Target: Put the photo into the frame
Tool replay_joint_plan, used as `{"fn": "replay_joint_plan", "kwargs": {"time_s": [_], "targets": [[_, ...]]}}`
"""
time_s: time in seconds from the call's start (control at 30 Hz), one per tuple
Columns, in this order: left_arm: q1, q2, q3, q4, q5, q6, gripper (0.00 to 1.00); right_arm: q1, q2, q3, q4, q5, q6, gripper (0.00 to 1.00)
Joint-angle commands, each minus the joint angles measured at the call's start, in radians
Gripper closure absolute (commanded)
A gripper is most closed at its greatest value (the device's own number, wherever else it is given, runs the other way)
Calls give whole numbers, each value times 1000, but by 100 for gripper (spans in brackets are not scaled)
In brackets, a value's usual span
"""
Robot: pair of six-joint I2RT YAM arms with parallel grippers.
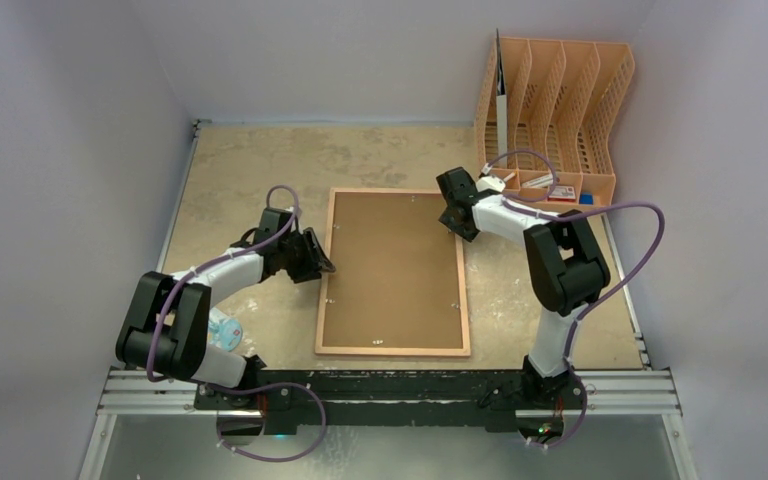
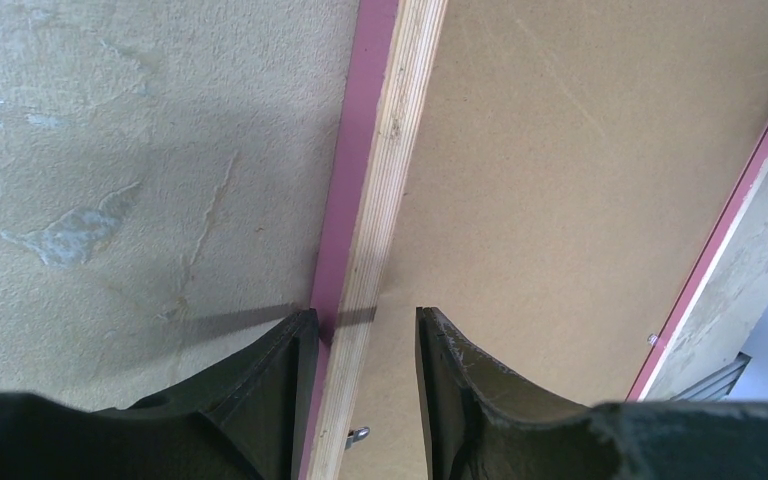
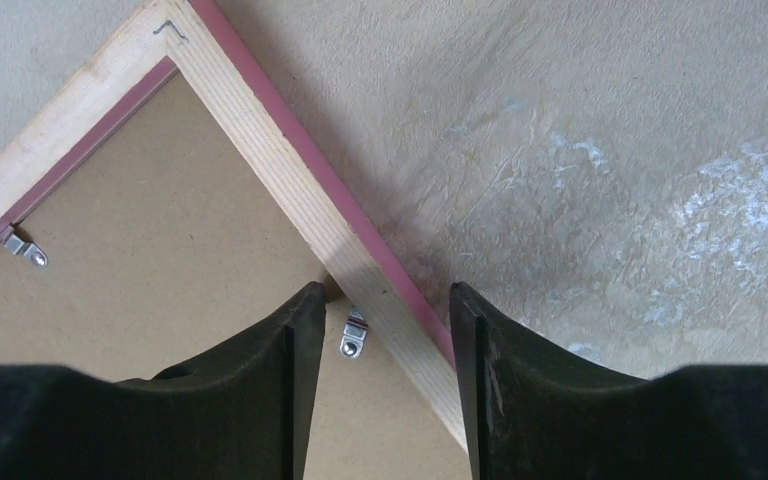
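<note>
We judge the step in hand to be taking hold of the frame [image 1: 392, 349] by its 2 long sides. It lies back up on the table [image 1: 250, 170], between the arms, with the brown backing board [image 1: 395, 270] sitting inside it under small metal clips [image 3: 352, 340].

The left tool [image 2: 360, 318] straddles the left side. Its fingers are apart, 1 just beside the pink outer edge and 1 over the board, and they are not clamped. The right tool [image 3: 385, 295] straddles the right side near the far corner, also apart, with a gap at each finger.

We do not see the photo on the table. A thin sheet stands in the orange file rack [image 1: 560, 90], but we cannot tell what it is.

The next move calls for both tools to close squarely on the thin wood and act together, so the frame does not twist.
</note>
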Motion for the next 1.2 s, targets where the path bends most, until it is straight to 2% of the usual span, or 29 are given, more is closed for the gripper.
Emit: {"fn": "replay_joint_plan", "kwargs": {"time_s": [0.0, 0.43, 0.7, 0.93, 1.17], "targets": [[-3, -10, -10, 50, 44, 14, 58, -1, 4, -17, -26, -31, 31, 49], [-9, 4, -39, 112, 132, -32, 58, -2, -27, -80, -50, -133, 56, 50], [-16, 7, -53, 133, 138, -47, 58, -2, -76, -140, -56, -147, 103, 43], [-18, 10, -54, 142, 140, -53, 59, -2, -69, -154, -47, -152, 111, 53], [-26, 19, -58, 149, 144, -55, 59, -2, -60, -146, -37, -171, 113, 68]]}}
